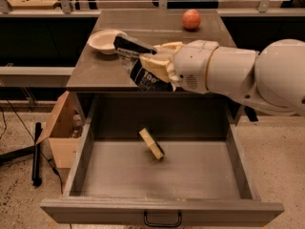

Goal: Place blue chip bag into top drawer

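The blue chip bag point(140, 68), dark foil with white and black markings, is held in the air by my gripper point(155, 63), shut on it. It hangs above the back edge of the open top drawer point(162, 213), at the front of the cabinet top. The drawer is pulled fully out, its black handle point(162, 219) at the bottom of the view. A yellow sponge point(152, 144) lies tilted inside the drawer near the middle. My white arm point(248, 75) reaches in from the right.
A white bowl point(105, 40) and an orange-red ball point(191, 19) sit on the cabinet top point(90, 75). A cardboard box point(59, 132) and a black pole point(36, 151) stand on the floor at the left.
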`<state>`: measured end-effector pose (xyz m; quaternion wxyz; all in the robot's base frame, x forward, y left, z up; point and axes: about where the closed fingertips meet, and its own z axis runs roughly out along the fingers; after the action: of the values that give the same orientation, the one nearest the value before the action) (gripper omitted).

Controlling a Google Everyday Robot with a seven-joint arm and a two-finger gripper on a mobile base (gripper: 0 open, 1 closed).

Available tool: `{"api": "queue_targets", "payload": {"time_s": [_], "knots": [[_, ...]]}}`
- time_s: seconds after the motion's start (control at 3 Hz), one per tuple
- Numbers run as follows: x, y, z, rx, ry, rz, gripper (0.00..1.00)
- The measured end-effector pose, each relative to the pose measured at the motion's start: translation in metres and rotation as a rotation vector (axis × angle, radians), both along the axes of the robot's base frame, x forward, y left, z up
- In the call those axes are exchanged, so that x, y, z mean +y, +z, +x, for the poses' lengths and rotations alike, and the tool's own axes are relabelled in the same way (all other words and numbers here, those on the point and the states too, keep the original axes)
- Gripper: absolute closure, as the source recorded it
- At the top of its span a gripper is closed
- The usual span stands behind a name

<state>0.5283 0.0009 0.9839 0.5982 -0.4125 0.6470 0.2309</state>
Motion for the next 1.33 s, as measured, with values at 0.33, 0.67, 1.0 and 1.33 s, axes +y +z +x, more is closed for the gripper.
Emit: {"api": "queue_targets", "payload": {"time_s": [0.33, 0.67, 1.0, 1.33], "knots": [[-0.001, -0.004, -0.030, 0.019, 0.060, -0.035, 1.00], [-0.019, -0.033, -0.054, 0.056, 0.048, -0.126, 1.00], [-0.035, -0.073, -0.068, 0.085, 0.035, -0.231, 1.00], [-0.036, -0.125, -0.073, 0.081, 0.007, -0.358, 1.00]]}}
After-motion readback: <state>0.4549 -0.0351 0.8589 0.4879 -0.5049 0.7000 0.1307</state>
